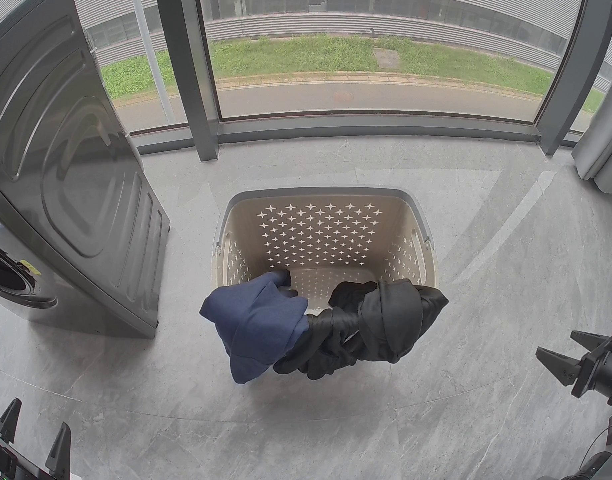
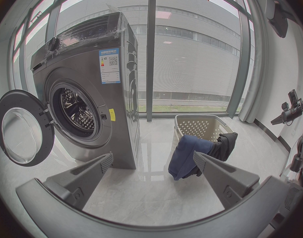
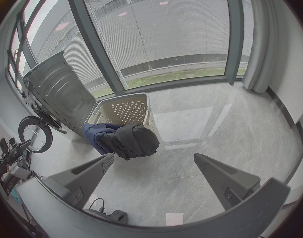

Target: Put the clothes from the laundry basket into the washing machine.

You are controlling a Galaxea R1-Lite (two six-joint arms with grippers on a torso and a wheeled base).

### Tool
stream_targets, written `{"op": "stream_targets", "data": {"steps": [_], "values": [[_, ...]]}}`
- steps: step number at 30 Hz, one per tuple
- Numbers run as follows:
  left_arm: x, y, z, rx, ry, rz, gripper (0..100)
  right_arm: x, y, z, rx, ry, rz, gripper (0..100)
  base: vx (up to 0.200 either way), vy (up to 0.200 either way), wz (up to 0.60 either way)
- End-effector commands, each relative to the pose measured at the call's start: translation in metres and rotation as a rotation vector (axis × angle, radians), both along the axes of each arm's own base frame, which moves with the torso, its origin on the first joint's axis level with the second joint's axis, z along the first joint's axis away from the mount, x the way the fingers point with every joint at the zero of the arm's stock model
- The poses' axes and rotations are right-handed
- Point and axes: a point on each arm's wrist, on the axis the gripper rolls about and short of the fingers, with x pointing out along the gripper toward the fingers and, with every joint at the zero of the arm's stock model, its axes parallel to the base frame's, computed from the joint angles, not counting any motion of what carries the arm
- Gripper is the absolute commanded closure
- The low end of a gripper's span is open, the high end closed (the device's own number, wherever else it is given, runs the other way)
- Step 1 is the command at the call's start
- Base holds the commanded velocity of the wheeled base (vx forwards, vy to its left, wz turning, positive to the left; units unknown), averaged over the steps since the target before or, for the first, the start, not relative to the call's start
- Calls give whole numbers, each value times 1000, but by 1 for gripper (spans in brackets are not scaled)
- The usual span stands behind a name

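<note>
Head view: a soft navy-blue cloth garment [image 1: 256,321] and a twisted black cloth garment [image 1: 369,325] drape over the near rim of the beige perforated plastic laundry basket [image 1: 326,193], long axis along that rim. Both are probably light and limp, so take hold at a bunched fold. Left wrist view: the left gripper [image 2: 152,156] gapes empty, well apart from the basket. Right wrist view: the right gripper [image 3: 153,156] likewise.

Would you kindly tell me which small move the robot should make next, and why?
Probably move the right gripper toward the black garment draped over the near rim of the laundry basket. It and the left gripper are open and empty, that garment hangs on the side nearer the right gripper, and the machine's door already stands open.
</note>
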Motion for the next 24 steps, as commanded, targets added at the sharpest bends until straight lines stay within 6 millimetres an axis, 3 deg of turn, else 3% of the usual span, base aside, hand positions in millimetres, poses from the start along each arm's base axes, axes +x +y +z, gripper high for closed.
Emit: {"op": "stream_targets", "data": {"steps": [1, 10, 18, 24], "values": [[0, 0, -5, 0, 4, 0, 0, 34, 9, -14, -14, 129, 31, 0, 0, 0, 0], [0, 0, -5, 0, 4, 0, 0, 49, 23, -22, 7, 189, 85, 0, 0, 0, 0], [0, 0, -5, 0, 4, 0, 0, 67, 54, -31, 38, 246, 87, 0, 0, 0, 0], [0, 0, -5, 0, 4, 0, 0, 85, 79, -50, 15, 260, 87, 0, 0, 0, 0]]}}
